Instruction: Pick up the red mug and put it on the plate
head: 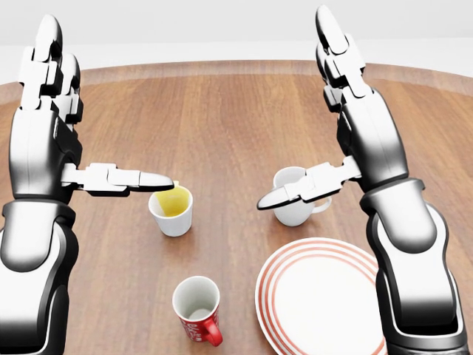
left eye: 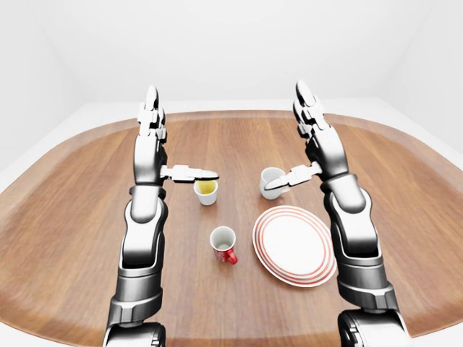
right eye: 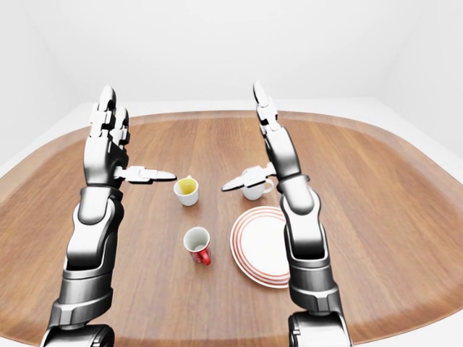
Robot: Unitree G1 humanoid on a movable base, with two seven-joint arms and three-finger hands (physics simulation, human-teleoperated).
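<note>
The red mug point(head: 198, 310) stands upright on the wooden table point(head: 222, 111) near the bottom of the head view, its handle turned to the lower right. To its right lies the white plate point(head: 318, 299) with red rings, bare. Both hands are raised well above the table, far from the mug. My left hand point(head: 109, 103) is open, fingers pointing up and thumb point(head: 140, 178) stretched right. My right hand point(head: 293, 109) is open too, thumb point(head: 284, 194) stretched left over the white mug.
A white cup point(head: 171, 211) with yellow inside stands above the red mug, just under the left thumb tip. A white mug point(head: 294, 200) stands above the plate. The oval table's rim point(left eye: 239, 113) curves along the top.
</note>
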